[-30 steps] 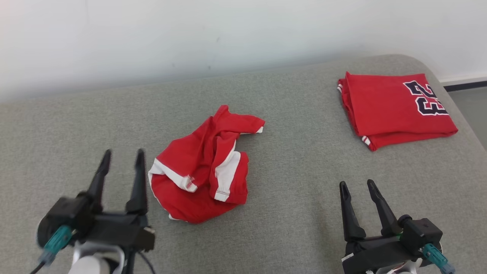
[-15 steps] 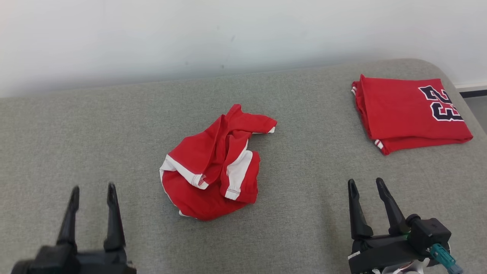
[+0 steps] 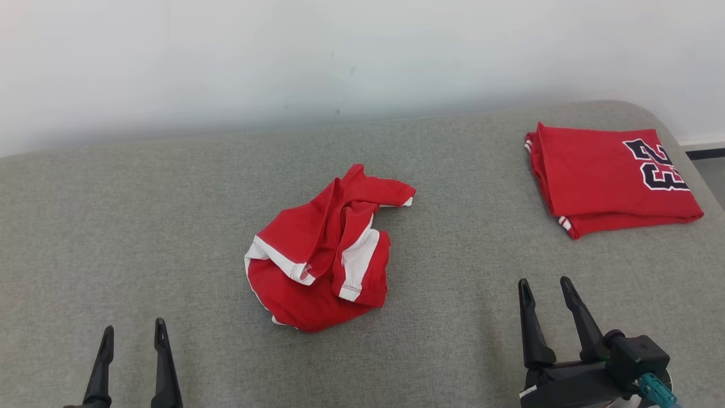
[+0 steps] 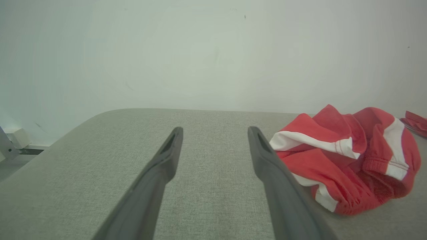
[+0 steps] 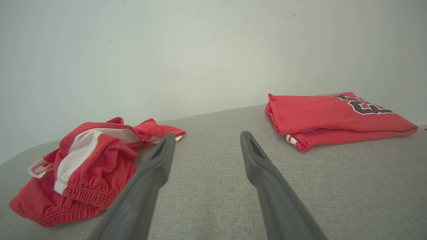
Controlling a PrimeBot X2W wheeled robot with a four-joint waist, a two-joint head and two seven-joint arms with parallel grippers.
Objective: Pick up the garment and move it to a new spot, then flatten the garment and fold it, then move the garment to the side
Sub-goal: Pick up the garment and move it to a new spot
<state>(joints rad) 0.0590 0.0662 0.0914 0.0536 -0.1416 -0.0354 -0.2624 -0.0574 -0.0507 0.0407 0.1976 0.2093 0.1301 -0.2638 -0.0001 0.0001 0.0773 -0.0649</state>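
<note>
Red garment [image 3: 317,266] still awaits pickup: left pincer [image 3: 134,326] has retreated to 7 o'clock, right pincer [image 3: 544,281] idles, both spread empty.

Head: set high, angled down at grey cushion [image 3: 141,226] | Wrists: held low over it, faced toward wall [image 3: 340,56] | Shared: crumpled garment [image 3: 320,255] seen in all three; folded jersey [image 3: 600,175] in head and right wrist.
</note>
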